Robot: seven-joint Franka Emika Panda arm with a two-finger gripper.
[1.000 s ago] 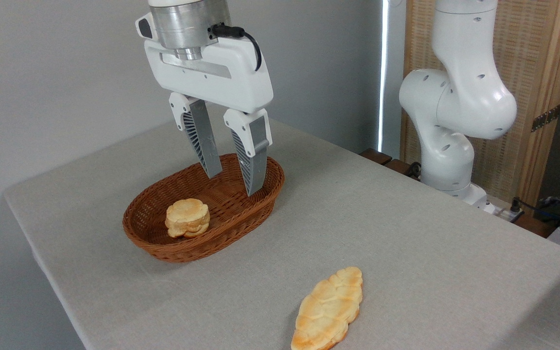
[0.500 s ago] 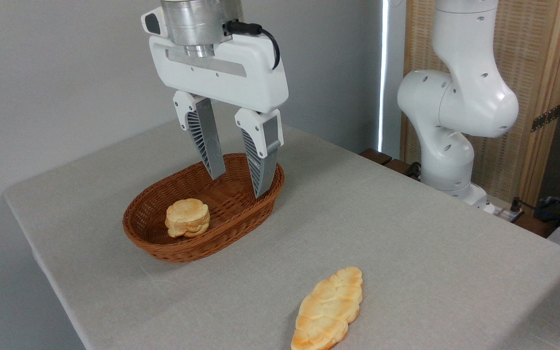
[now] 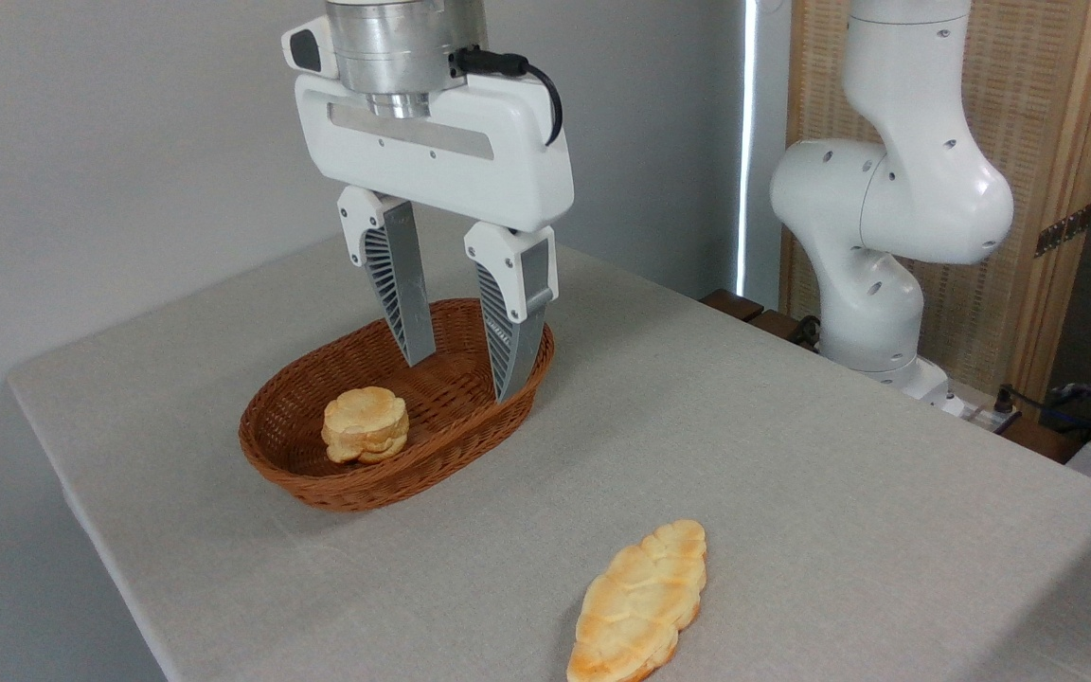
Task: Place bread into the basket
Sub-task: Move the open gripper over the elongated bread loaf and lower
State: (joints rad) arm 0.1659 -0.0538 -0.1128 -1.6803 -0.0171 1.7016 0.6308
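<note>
The fingers (image 3: 460, 379) hang point-down with a clear gap between them and hold nothing. Their tips stand in front of the right end of the basket (image 3: 318, 488); whether they are above the rim or dipped below it cannot be told from this view. The basket rests on the worktop (image 3: 792, 455). A small round bun (image 3: 366, 423) lies on the basket floor, below and to the left of the fingers, not touching them. The bread (image 3: 638, 604) lies flat on the worktop, well apart from the fingers, below and to their right, outside the basket and near the front edge. The arm base (image 3: 872, 322) stands to the right of the fingers, at the worktop's far side.
</note>
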